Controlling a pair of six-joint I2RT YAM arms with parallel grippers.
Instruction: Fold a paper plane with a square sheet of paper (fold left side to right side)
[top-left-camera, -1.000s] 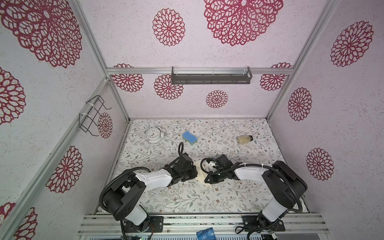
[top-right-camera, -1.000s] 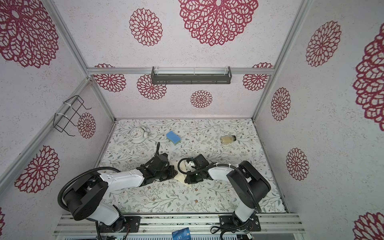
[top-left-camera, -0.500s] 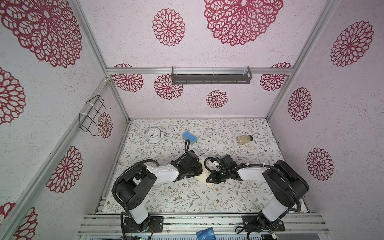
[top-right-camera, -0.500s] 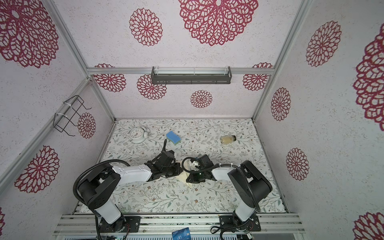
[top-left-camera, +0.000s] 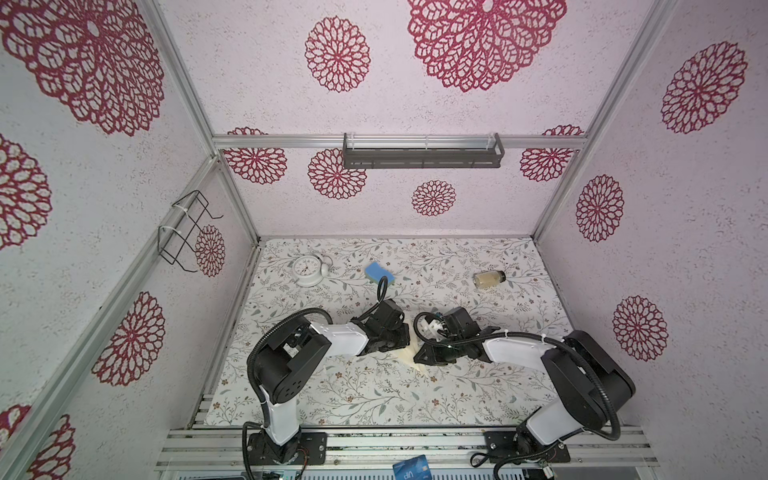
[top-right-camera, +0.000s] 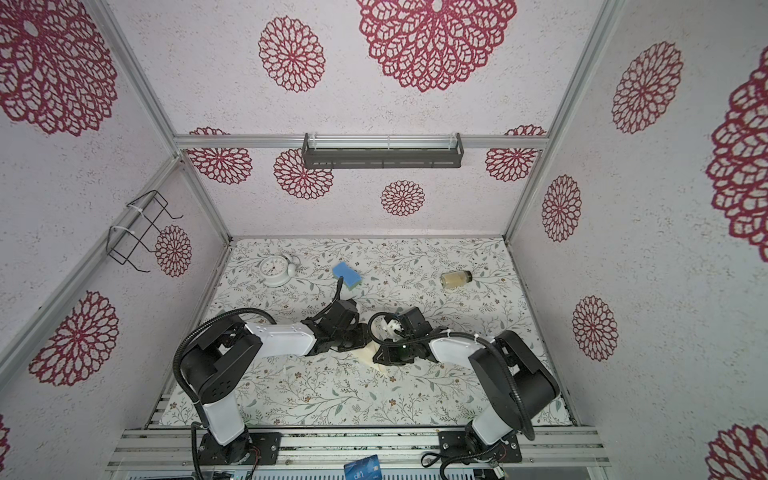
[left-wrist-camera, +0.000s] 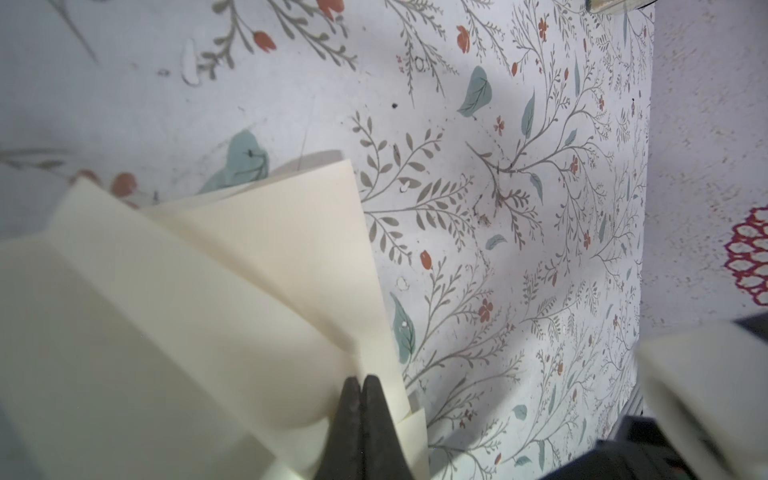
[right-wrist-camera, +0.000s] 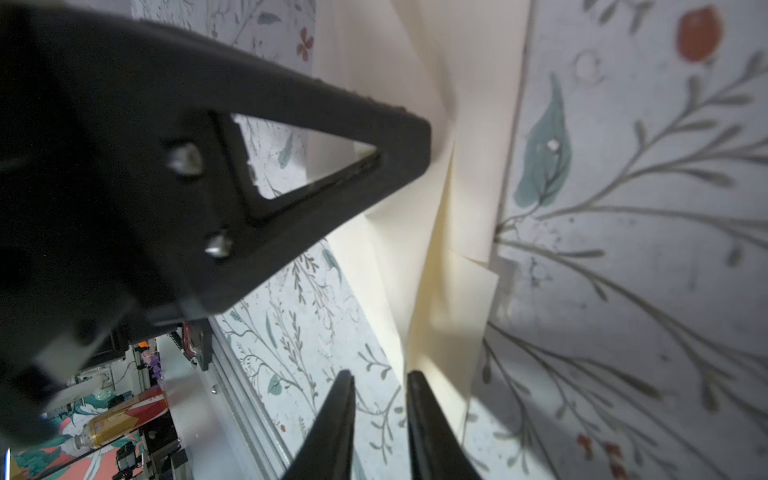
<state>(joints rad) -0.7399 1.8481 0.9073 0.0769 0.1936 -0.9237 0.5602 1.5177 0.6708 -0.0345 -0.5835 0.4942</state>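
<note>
Pinching creased cream paper plane (left-wrist-camera: 208, 291); left tool (left-wrist-camera: 360, 380).

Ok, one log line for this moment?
stage: mid-fold | left fingers: shut, tips against paper plane | right fingers: open, at its edge | paper: creased, layered flaps

White arms (top-left-camera: 340, 338), black joints (top-left-camera: 291, 368), ribbed cables (top-left-camera: 528, 333)
</note>
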